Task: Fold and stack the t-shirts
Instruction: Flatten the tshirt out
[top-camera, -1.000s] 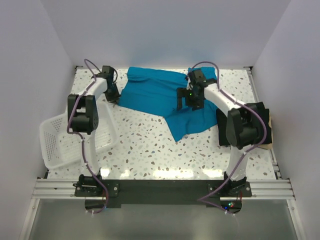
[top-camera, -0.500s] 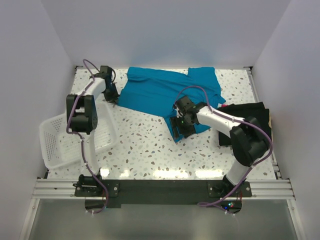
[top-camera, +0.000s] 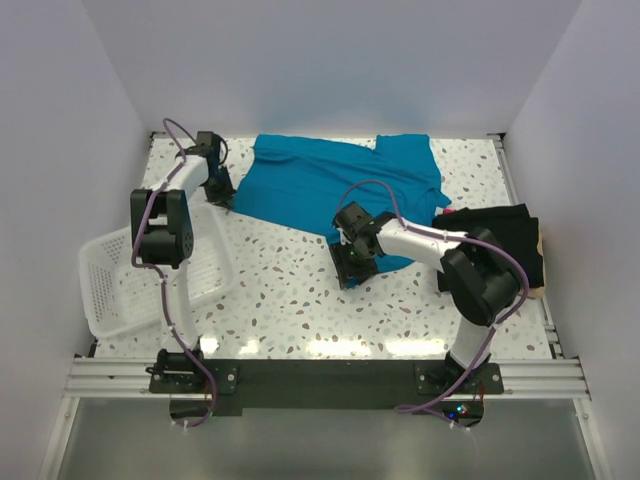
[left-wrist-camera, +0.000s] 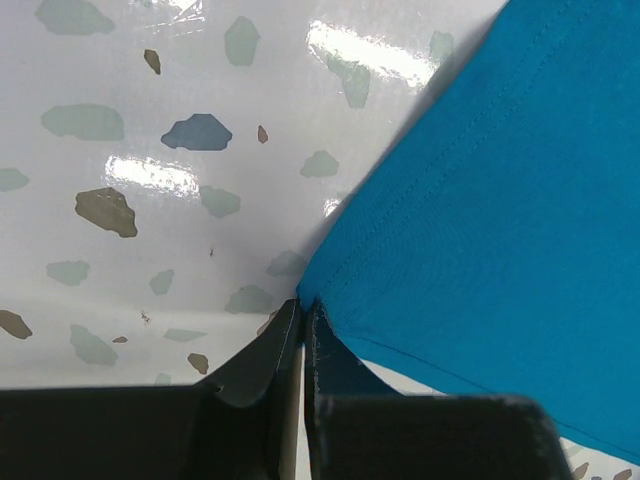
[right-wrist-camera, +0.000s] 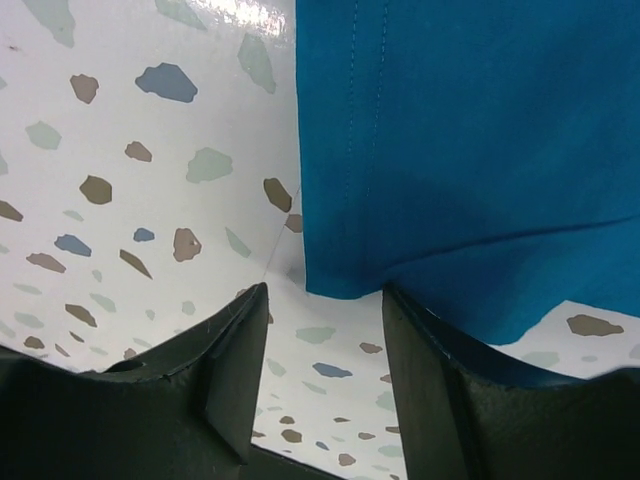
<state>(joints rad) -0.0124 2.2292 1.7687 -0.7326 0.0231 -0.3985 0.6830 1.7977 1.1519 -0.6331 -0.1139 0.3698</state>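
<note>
Right gripper (right-wrist-camera: 325, 300) low over speckled table (right-wrist-camera: 150, 150), jaws apart, straddling near hem corner of teal t-shirt (right-wrist-camera: 470, 130) — corner between fingers, not pinched; black t-shirt (top-camera: 512, 228) bunched at right table edge; left gripper (left-wrist-camera: 302, 310) far left — clamped on teal t-shirt edge

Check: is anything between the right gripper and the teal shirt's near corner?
Nothing visible. The right gripper is open, with the teal shirt's corner right at the gap between its fingertips; bare table lies on one side of it, the rest of the shirt on the other. The black shirt lies off to the right, apart from that corner.
</note>
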